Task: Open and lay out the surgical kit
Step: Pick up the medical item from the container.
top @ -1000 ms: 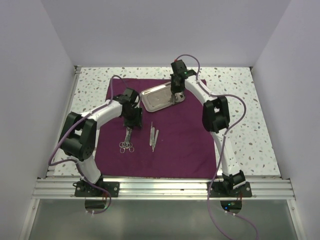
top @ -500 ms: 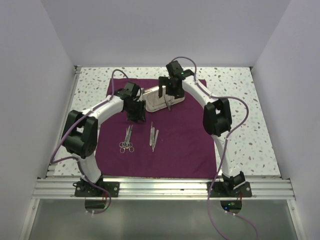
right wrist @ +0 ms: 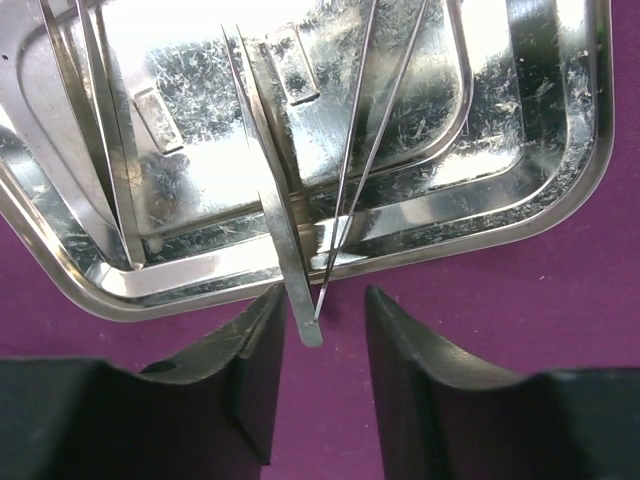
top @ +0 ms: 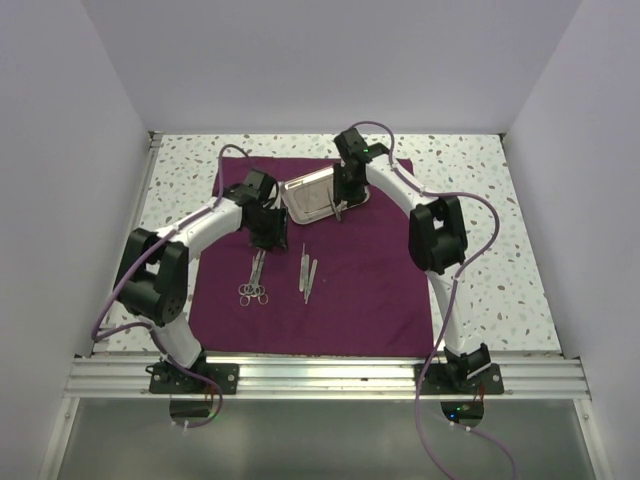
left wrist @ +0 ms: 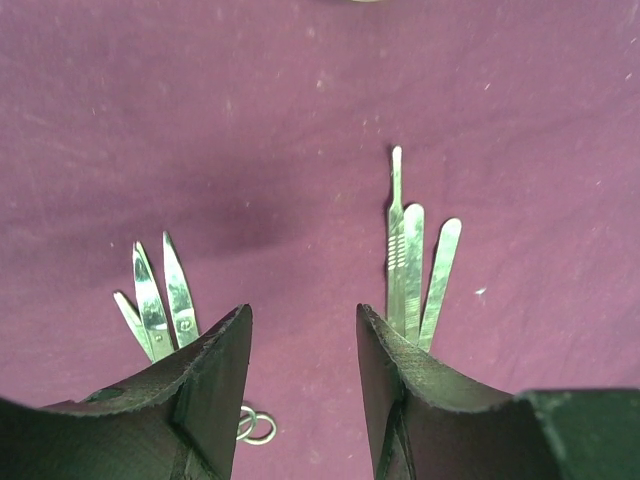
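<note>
Steel tweezers (right wrist: 283, 230) — thin, slick, springy, light — lying in tray (right wrist: 520, 120) at far edge of cloth (left wrist: 300, 100), ends over near rim; best pinched mid-shank. Right claw (right wrist: 322, 330) spread around ends, nothing gripped; left claw (left wrist: 303, 370) half-spread, empty.

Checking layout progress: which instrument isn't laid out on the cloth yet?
The tweezers lying across the rim of the steel tray, their end inside the open right pincer. The ring-handled scissors and the flat handles already lie on the purple cloth.
</note>
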Available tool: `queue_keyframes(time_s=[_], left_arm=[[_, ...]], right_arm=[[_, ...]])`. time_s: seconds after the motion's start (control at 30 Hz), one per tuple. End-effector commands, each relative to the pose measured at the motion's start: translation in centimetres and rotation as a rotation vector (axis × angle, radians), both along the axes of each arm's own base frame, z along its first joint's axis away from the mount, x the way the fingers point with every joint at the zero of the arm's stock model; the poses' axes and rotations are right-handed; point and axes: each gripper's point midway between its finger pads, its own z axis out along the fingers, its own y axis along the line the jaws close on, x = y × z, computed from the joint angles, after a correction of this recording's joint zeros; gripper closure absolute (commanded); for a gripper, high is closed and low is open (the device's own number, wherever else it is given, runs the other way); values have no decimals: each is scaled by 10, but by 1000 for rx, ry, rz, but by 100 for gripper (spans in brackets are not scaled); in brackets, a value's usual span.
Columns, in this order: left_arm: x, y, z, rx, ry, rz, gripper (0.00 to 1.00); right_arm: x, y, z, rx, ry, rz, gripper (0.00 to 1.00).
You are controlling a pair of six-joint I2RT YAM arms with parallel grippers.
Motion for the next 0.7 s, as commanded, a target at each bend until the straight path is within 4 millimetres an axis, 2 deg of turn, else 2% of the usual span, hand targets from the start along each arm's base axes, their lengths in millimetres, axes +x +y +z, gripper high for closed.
queue_keyframes(time_s=[0.0, 0.17, 0.47, 0.57, 0.67], left_arm=[[1, 0, 11, -29, -46, -20, 51], [-2, 3, 12, -21, -50, -20, 51], [-6, 5, 6, -10, -42, -29, 51], [-4, 4, 4, -12, -38, -34, 51], [-3, 4, 4, -9, -38, -39, 52]], right_arm=[[8, 2, 28, 1, -66, 5, 61], [12, 4, 12, -18, -50, 2, 66], [11, 3, -18, -43, -6, -5, 69], [12, 3, -23, -48, 0, -9, 76], [13, 5, -22, -45, -2, -8, 92]])
